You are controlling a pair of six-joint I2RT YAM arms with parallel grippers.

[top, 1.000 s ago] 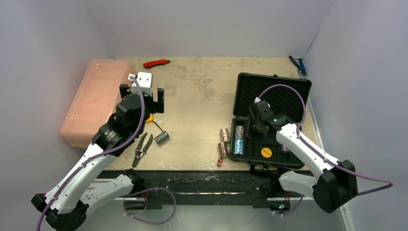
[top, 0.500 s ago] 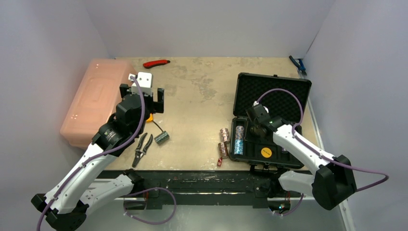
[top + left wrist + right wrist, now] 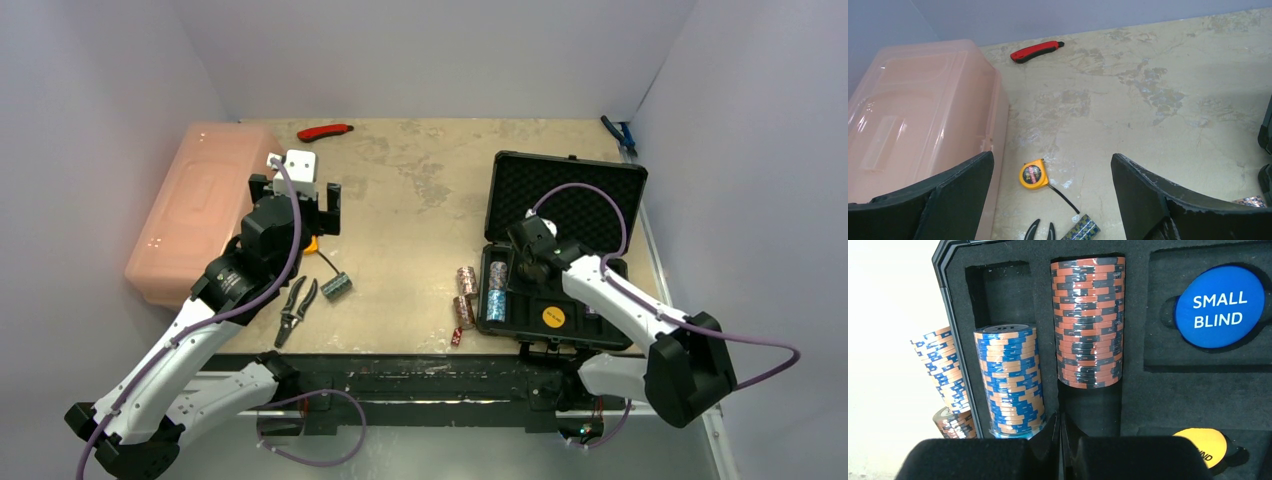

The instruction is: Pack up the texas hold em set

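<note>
The right jaws are pressed shut on nothing. They point into the base of the open black briefcase (image 3: pixel 515 180), at the foam rib between the blue chip stack (image 3: pixel 1008 380) and the black-and-orange chip stack (image 3: pixel 1090 322), both lying on their sides in their slots.

Just beyond the briefcase's left wall, two loose chip stacks lie on the desk (image 3: pixel 420 220): a paler blue-marked stack (image 3: pixel 940 367) and a darker stack (image 3: pixel 953 422) nearer the jaws. Their long axes run roughly parallel to the slots, the paler one slightly tilted. The next pick therefore looks like a short reach left over the wall, with the jaws opened and set across a stack's length.

A red die (image 3: pixel 456 337) lies on the desk left of the briefcase's near corner.

The left jaws stand wide and empty, well apart from the briefcase, so the right arm is much nearer.
</note>
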